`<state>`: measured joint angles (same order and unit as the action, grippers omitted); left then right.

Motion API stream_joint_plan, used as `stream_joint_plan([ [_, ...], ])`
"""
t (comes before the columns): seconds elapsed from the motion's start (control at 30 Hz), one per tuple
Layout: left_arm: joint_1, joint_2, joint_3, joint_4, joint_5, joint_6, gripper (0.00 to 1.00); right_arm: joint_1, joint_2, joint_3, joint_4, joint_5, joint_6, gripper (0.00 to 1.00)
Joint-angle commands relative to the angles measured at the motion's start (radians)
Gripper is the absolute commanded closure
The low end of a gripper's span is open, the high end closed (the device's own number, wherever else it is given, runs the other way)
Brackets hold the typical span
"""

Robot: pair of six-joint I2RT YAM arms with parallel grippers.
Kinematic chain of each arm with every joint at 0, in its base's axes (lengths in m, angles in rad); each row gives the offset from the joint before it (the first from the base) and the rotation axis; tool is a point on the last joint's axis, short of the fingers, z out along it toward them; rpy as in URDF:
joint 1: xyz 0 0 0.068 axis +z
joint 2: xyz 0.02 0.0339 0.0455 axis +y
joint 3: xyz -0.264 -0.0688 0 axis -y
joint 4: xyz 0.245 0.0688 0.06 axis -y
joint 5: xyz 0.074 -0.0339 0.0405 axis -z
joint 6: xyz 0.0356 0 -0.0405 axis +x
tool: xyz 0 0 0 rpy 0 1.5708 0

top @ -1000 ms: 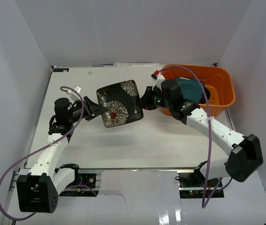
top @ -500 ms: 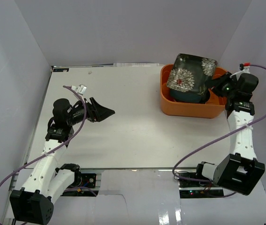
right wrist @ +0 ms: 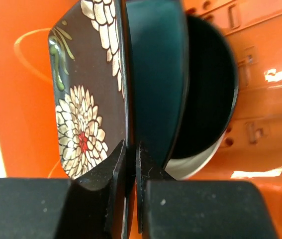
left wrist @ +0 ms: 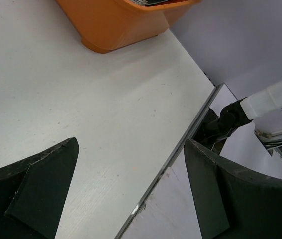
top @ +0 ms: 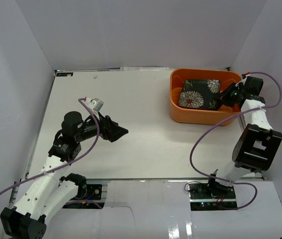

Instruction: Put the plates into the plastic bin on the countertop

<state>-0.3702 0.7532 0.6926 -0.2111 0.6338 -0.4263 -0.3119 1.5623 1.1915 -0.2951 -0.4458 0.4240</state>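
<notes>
The orange plastic bin (top: pixel 176 110) stands at the back right of the white countertop (top: pixel 131 94). The square black plate with white flowers (top: pixel 198 93) lies in it, on top of other plates. My right gripper (top: pixel 224 98) is shut on its right rim. In the right wrist view the jaws (right wrist: pixel 130 154) pinch the flowered plate (right wrist: pixel 88 89). Behind it sit the dark teal square plate (right wrist: pixel 155 74), a black round plate (right wrist: pixel 208 94) and a sliver of a cream one (right wrist: pixel 193 168). My left gripper (top: pixel 123 132) is open and empty above the countertop's middle left (left wrist: pixel 131 189).
White walls enclose the countertop on three sides. The left wrist view shows the bin's outer wall (left wrist: pixel 116 25), the countertop's near metal edge (left wrist: pixel 180 149) and the right arm's base (left wrist: pixel 228 119). Purple cables loop off both arms.
My right gripper has moved the flowered plate from above the middle of the countertop onto the stack inside the bin. My left gripper has moved a little nearer and to the right, still open.
</notes>
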Motion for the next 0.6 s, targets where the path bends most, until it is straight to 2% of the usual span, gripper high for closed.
stream_joint_plan([
  [0.0,-0.010,-0.023,-0.015,-0.010,-0.011,0.038,0.02,0.002,0.063,0.140,0.080,-0.028,-0.004,0.92],
  [0.07,-0.013,-0.031,-0.016,-0.011,-0.023,0.038,0.02,0.005,0.114,0.236,0.001,0.008,-0.034,0.92],
  [0.1,-0.013,-0.029,-0.015,-0.010,-0.025,0.038,0.02,0.005,0.177,0.284,-0.047,0.033,-0.078,0.88],
  [0.17,-0.015,-0.025,-0.015,-0.010,-0.023,0.040,0.02,0.016,0.238,0.414,-0.131,0.035,-0.122,0.59],
  [0.2,-0.013,-0.029,-0.015,-0.010,-0.025,0.040,0.02,0.022,0.281,0.451,-0.213,0.056,-0.140,0.34],
  [0.27,-0.013,-0.040,-0.015,-0.011,-0.067,0.041,0.02,0.042,0.288,0.494,-0.248,0.102,-0.171,0.15],
  [0.3,-0.013,-0.043,-0.013,-0.019,-0.084,0.043,0.02,0.048,0.265,0.496,-0.240,0.145,-0.174,0.02],
  [0.37,-0.015,-0.051,-0.005,-0.031,-0.127,0.044,0.02,0.057,0.223,0.481,-0.208,0.176,-0.150,0.09],
  [0.57,-0.015,-0.078,0.011,-0.010,-0.166,0.037,0.02,0.092,-0.051,0.383,-0.093,0.150,-0.056,0.10],
])
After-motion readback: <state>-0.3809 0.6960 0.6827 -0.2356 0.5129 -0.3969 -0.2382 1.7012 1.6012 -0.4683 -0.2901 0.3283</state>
